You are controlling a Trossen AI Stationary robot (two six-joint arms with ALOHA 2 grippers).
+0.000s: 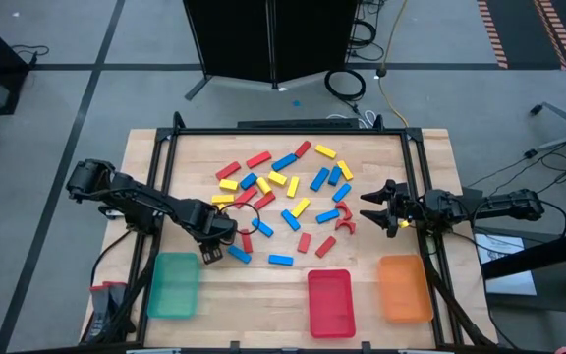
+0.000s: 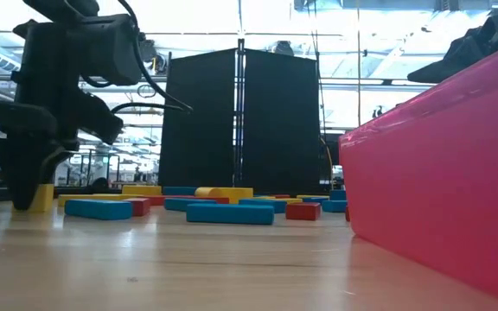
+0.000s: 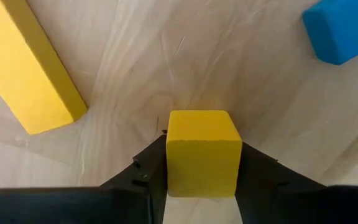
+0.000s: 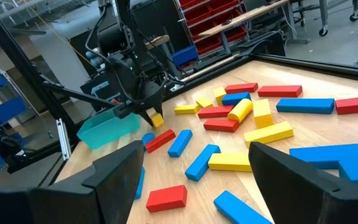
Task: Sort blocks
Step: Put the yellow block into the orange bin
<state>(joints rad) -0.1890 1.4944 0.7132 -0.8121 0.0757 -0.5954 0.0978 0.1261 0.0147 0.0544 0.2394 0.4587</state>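
Left wrist view: yellow block [image 3: 202,152] clamped end-on between the left gripper [image 3: 202,177] fingers, close above bare wood, another yellow bar [image 3: 27,68] and a blue block [image 3: 344,31] lying near. High view: left gripper [image 1: 214,249] just beside the green tray [image 1: 174,285]; red tray [image 1: 329,302] and orange tray [image 1: 404,288] along the same edge. Remaining blocks [image 1: 283,192] scattered mid-table. Right gripper [image 1: 373,205] parked at the pile's right side, fingers spread, holding nothing.
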